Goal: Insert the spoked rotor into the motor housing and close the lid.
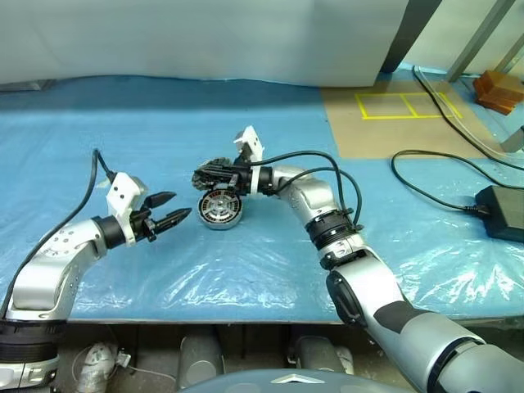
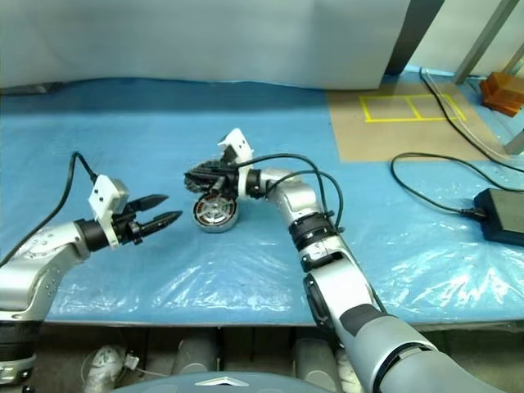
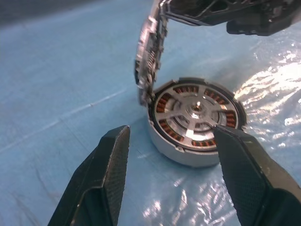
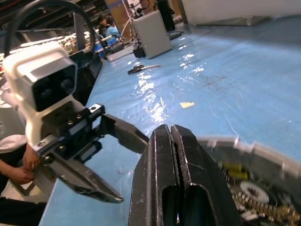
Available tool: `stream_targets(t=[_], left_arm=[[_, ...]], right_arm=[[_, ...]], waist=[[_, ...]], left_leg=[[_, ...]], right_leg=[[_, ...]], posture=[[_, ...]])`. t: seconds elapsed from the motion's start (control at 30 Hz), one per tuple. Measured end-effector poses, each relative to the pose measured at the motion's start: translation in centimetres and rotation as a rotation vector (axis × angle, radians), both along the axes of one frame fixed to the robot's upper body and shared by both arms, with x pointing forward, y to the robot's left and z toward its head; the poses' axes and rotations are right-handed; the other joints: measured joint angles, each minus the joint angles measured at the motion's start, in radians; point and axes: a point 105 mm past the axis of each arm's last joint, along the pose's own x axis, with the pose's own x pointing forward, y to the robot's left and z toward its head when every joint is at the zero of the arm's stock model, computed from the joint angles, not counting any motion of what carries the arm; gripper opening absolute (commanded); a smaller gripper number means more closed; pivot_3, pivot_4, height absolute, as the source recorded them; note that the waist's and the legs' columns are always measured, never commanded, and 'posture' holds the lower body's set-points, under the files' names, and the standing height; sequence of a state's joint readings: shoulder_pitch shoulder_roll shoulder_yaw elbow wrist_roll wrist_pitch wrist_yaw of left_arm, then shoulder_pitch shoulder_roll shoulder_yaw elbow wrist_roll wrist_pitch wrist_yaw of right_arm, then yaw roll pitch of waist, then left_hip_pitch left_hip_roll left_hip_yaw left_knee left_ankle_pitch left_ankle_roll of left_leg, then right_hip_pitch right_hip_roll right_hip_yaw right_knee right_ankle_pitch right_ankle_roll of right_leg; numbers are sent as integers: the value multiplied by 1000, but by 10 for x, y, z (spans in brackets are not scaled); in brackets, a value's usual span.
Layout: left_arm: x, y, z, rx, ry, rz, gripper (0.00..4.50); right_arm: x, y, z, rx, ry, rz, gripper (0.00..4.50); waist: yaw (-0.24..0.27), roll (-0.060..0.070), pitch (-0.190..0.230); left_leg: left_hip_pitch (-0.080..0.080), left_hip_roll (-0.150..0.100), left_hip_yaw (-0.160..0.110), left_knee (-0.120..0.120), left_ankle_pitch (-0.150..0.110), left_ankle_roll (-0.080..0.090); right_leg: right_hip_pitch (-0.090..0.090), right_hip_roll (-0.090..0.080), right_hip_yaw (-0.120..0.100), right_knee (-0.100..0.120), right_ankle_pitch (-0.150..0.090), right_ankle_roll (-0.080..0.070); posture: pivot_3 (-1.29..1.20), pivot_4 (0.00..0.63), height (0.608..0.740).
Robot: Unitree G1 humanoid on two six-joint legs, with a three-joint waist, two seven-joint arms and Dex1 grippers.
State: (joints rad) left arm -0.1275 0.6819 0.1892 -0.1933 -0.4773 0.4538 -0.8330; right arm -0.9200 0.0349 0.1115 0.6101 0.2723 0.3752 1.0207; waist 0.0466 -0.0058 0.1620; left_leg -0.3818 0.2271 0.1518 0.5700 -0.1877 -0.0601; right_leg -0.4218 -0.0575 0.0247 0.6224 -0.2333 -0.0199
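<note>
The motor housing (image 1: 219, 211) stands on the blue sheet at mid-table. The spoked rotor (image 3: 181, 106) lies inside it, silver spokes over the copper windings. The lid (image 3: 149, 56) stands up on edge from the housing's rim, ribbed face toward the opening. My right gripper (image 1: 200, 176) is shut, pointing left, with its fingertips at the lid's upper edge and nothing between them (image 4: 171, 129). My left gripper (image 1: 168, 209) is open just left of the housing, aimed at it, apart from it; its fingers (image 3: 110, 160) frame the housing in the left wrist view.
A black power brick (image 1: 499, 211) and its cables lie at the right. A brown patch with yellow tape (image 1: 393, 110) and wooden blocks (image 1: 499, 88) sit at the far right. The table's front edge (image 1: 246, 318) runs below the arms. A person (image 4: 14, 160) is beyond the table's left end.
</note>
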Motion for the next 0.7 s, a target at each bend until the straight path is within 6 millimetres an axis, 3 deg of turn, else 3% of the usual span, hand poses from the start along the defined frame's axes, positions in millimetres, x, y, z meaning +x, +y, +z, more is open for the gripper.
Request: stream_targets(t=[0.13,0.23,0.37,0.57,0.7], left_arm=[[10,10,7,-8,-20,41,2999],[16,23,7,-1,1,69,2999],[41,28,20,-60,-17,99,2999],[85,-8,49,-277,-63,-12,2999],[109,-28,38,-247,-5,-65,2094]], right_arm=[[-5,-19,-11,-46,2,7,0],[-7,-49,-32,-121,29,-18,0],[-8,-88,-57,-209,93,-83,0],[-16,-108,-63,-285,61,-98,0],[-19,-117,-70,-313,76,-132,0]], waist=[[2,0,0],[9,0,0],[24,0,0],[31,-1,0],[29,-1,0]], left_leg=[[-1,-1,0,0,0,0],[-1,-1,-1,1,0,0],[0,-1,-1,2,0,0],[-1,-2,-1,5,0,0],[-1,-2,-2,5,0,0]], right_leg=[[0,-1,0,-1,0,1],[0,0,0,0,0,1],[0,-1,0,1,1,1],[2,-1,2,1,1,2],[1,0,2,2,2,2]], posture=[[0,150,740],[0,150,740],[0,150,740],[0,150,740],[0,150,740]])
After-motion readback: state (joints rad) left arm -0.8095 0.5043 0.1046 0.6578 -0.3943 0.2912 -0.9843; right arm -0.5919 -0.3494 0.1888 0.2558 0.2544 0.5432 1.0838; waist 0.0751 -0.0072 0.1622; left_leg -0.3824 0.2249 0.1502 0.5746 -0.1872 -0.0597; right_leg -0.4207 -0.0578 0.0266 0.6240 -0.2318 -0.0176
